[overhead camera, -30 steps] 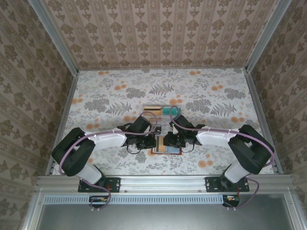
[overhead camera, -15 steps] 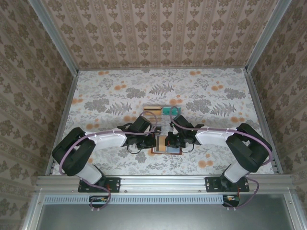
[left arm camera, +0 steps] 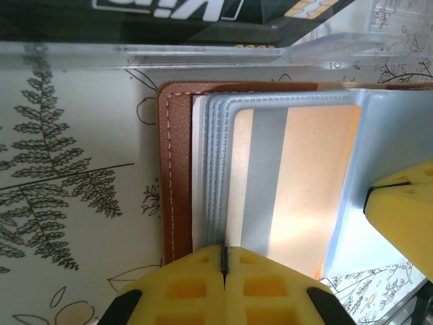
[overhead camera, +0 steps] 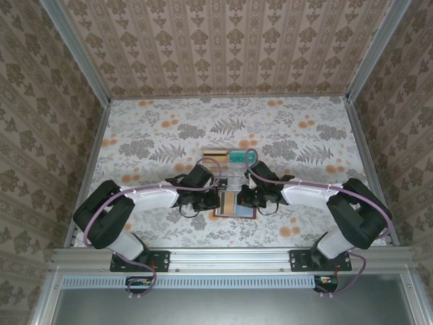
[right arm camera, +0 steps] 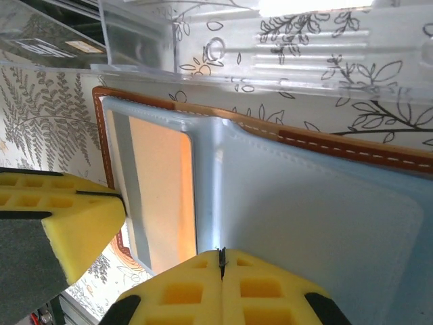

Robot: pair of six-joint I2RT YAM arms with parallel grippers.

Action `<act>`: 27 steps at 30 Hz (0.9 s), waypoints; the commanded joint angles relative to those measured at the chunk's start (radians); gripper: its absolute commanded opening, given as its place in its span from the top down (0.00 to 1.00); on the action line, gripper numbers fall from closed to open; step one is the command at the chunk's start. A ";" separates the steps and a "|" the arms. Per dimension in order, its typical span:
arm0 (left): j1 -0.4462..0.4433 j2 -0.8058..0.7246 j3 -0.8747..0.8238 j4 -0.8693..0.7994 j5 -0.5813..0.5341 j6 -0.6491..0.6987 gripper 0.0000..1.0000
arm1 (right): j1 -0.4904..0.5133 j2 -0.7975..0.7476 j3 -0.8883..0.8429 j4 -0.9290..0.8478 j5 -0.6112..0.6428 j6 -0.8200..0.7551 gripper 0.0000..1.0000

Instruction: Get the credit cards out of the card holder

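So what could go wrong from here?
The left gripper and right gripper are shut at the card holder's near edge, close together: they might collide. The orange card sits inside a translucent sleeve, so a pull may drag the whole holder. A push could jam it against the clear tray.

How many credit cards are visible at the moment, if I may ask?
4: an orange card in the card holder pocket, a black card, a teal card and a tan card in the clear tray. Further pockets may hide more.

Both arms crowd the card holder [overhead camera: 235, 208] at lower centre: left gripper [left arm camera: 224, 261] on its left, right gripper [right arm camera: 220, 261] on its right. A clear tray [overhead camera: 233, 179] blocks its upper edge. The table's [overhead camera: 149, 135] upper half lies open.
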 commanded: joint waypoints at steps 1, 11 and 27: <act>0.002 0.009 -0.024 -0.057 -0.040 -0.011 1.00 | -0.001 -0.009 -0.015 0.003 -0.021 -0.006 0.95; 0.001 0.013 -0.024 -0.051 -0.034 -0.018 1.00 | 0.024 0.032 0.016 0.049 -0.034 0.001 0.81; 0.000 0.015 -0.020 -0.046 -0.026 -0.014 1.00 | 0.041 0.106 0.041 0.090 -0.058 0.013 0.81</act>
